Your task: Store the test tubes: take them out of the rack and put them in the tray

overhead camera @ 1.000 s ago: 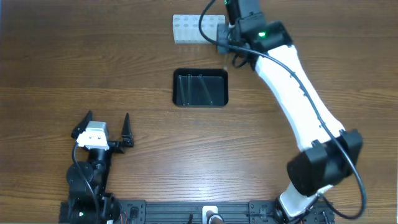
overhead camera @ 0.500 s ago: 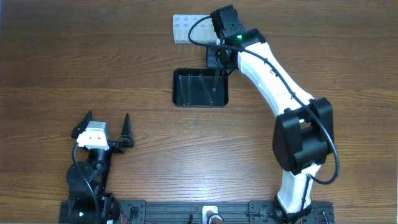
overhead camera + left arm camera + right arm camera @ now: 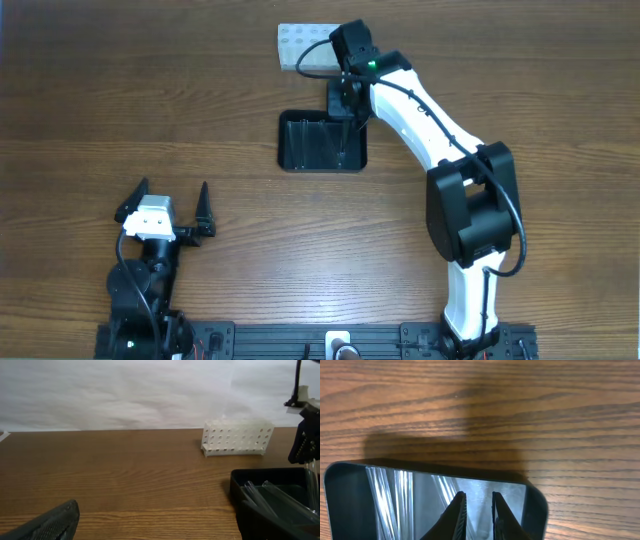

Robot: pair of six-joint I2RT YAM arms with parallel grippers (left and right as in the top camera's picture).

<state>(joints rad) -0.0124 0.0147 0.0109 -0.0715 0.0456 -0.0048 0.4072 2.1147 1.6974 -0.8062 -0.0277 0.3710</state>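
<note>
A black tray [image 3: 285,142] lies mid-table with clear test tubes [image 3: 310,140] in it. Just beyond it stands the white rack [image 3: 312,45], also seen from the left wrist [image 3: 237,437]. My right gripper [image 3: 345,105] hangs over the tray's right end, shut on a test tube [image 3: 312,477] that points down into the tray [image 3: 240,490]. In the right wrist view the narrow fingers [image 3: 457,510] sit well above the tray's floor beside lying tubes [image 3: 385,500]. My left gripper [image 3: 170,200] rests open near the front left, holding nothing.
Bare wooden tabletop surrounds the tray and rack. A pale wall [image 3: 125,390] rises behind the table's far edge. The right arm's white link [image 3: 430,110] stretches diagonally over the right half of the table.
The right arm swung from the rack's right end over to the tray and lowered its test tube into it. The left arm stayed still.
</note>
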